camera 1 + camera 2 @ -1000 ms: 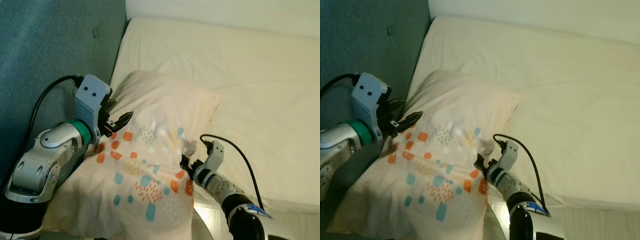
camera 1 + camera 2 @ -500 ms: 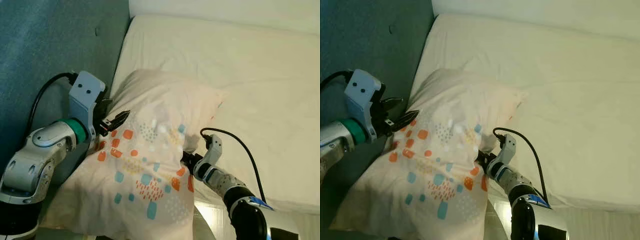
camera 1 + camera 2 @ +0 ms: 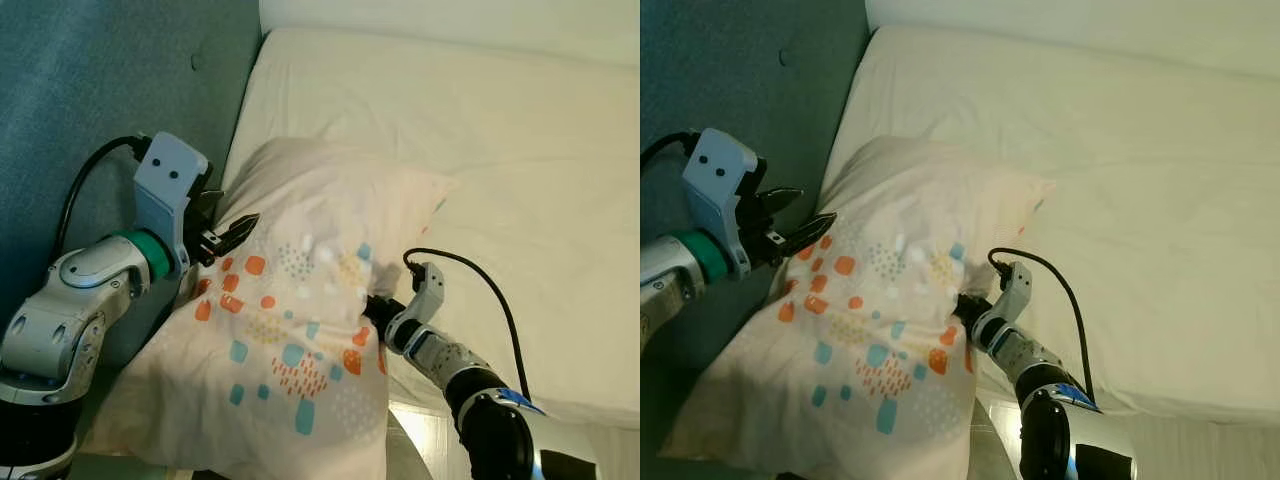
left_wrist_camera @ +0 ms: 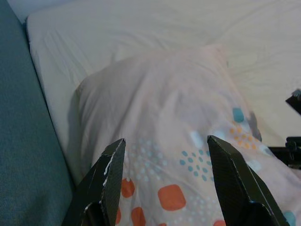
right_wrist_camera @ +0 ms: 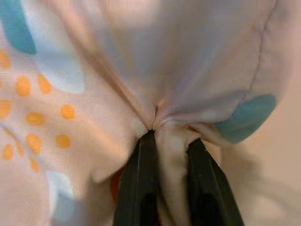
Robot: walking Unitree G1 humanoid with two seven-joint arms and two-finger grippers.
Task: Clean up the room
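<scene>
Pinching pillow (image 3: 300,330) edge, right gripper (image 5: 169,141), left gripper (image 4: 164,155) beside

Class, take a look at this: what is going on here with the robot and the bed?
The robot is handling a patterned pillow lying on the cream mattress beside a teal headboard. Its right claw is shut on a pinched fold of the pillowcase at the pillow's side. Its left claw is open, hovering at the pillow's opposite edge, near the headboard.
</scene>
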